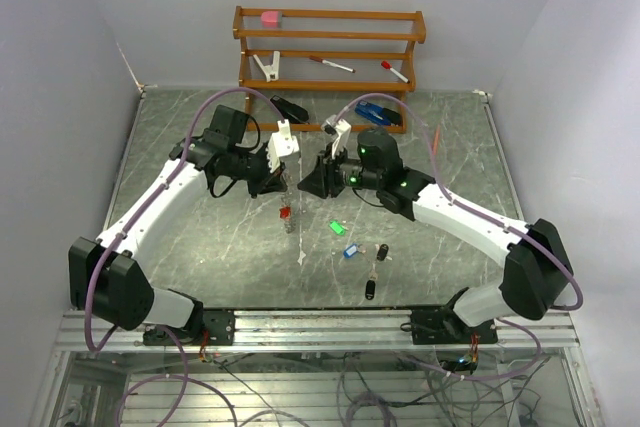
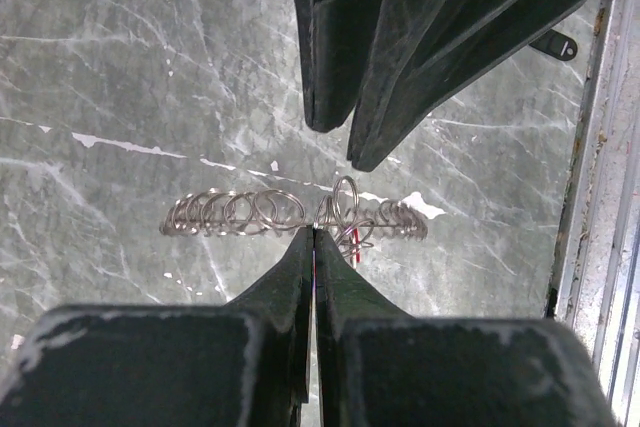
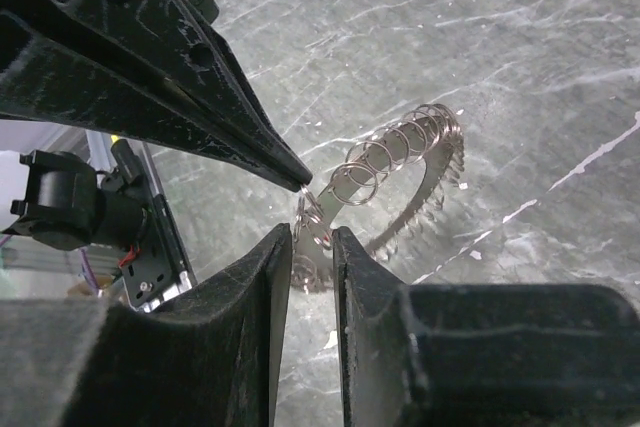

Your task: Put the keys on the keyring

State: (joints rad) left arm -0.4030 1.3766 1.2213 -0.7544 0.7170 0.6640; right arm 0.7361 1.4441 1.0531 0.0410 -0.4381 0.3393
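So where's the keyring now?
The keyring is mid-table, left of centre in the top view, pinched by the left gripper, rim near the fingers of the right gripper.

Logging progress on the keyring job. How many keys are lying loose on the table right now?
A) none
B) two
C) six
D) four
D: the top view shows a green key, a blue key, a black key and a second black key on the table, apart from the keyring pinched in the left gripper.
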